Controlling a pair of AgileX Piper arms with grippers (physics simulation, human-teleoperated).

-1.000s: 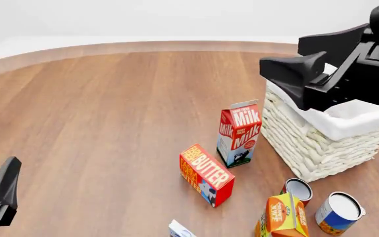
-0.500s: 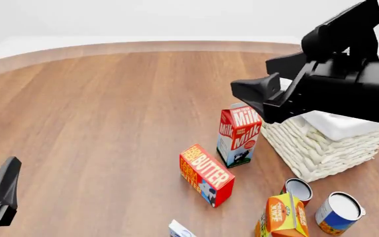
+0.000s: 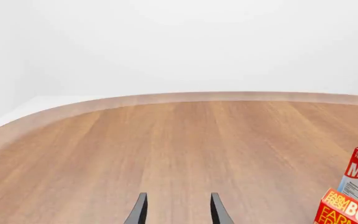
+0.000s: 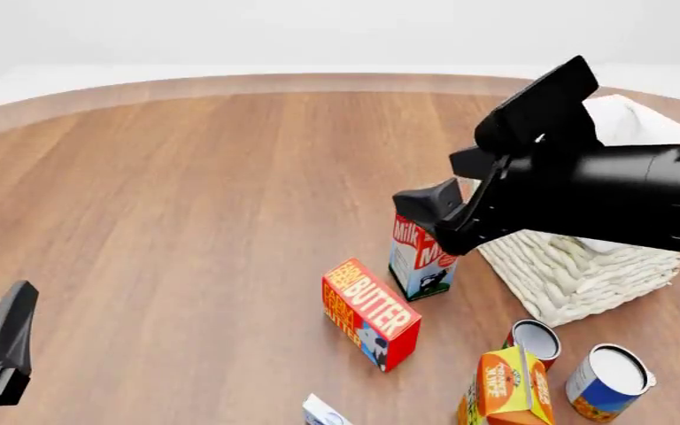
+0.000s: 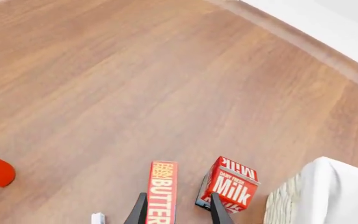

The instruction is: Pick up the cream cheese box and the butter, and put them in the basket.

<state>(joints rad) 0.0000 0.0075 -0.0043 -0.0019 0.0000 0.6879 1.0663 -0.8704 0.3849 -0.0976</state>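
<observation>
The butter [image 4: 372, 312] lies on the wooden table, a red-orange box with yellow lettering. It also shows in the left wrist view's corner as butter [image 3: 347, 210]. Only a white and blue corner of the cream cheese box [image 4: 322, 413] shows at the front edge. The basket [image 4: 576, 266] stands at the right, partly behind my right arm. My right gripper [image 4: 449, 188] hangs open above the milk carton [image 4: 421, 264]. In its wrist view the butter [image 5: 161, 191] lies below the open right gripper [image 5: 177, 212]. My left gripper [image 3: 177, 212] is open and empty, low at the far left [image 4: 0, 352].
A juice carton [image 4: 508, 386] and two open cans [image 4: 535, 340] [image 4: 609, 381] stand in front of the basket. The milk carton [image 5: 232, 189] stands upright between butter and basket liner [image 5: 328, 191]. The table's curved far edge [image 3: 185, 98] runs across the back.
My right arm has swung left and down from over the basket to above the milk carton, still open. The left arm and all objects have not moved.
</observation>
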